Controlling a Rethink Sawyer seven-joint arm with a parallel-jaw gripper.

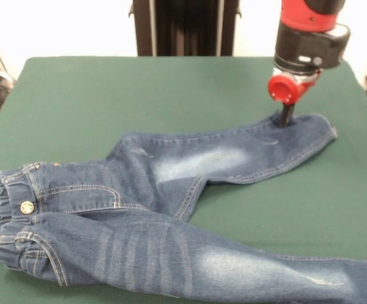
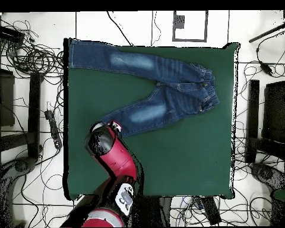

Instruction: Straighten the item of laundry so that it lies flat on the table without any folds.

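Note:
The blue denim jeans (image 1: 170, 209) lie spread on the green table (image 1: 139, 95), waistband and brass button (image 1: 26, 207) at the left, legs splayed apart to the right. One leg runs along the near edge and out of the picture. The other leg angles to the far right, with creases near the crotch. My gripper (image 1: 286, 116) comes down onto that far leg close to its hem (image 1: 319, 130), touching the cloth. In the overhead view the jeans (image 2: 162, 89) lie along the top edge of the table (image 2: 168, 160), and the arm's wrist (image 2: 102, 142) covers the gripper.
The robot's dark pedestal (image 1: 183, 25) stands at the far edge. Cables (image 2: 32, 56) and black stands (image 2: 263, 119) lie on the floor round the table. One hem (image 2: 73, 54) reaches the table's corner.

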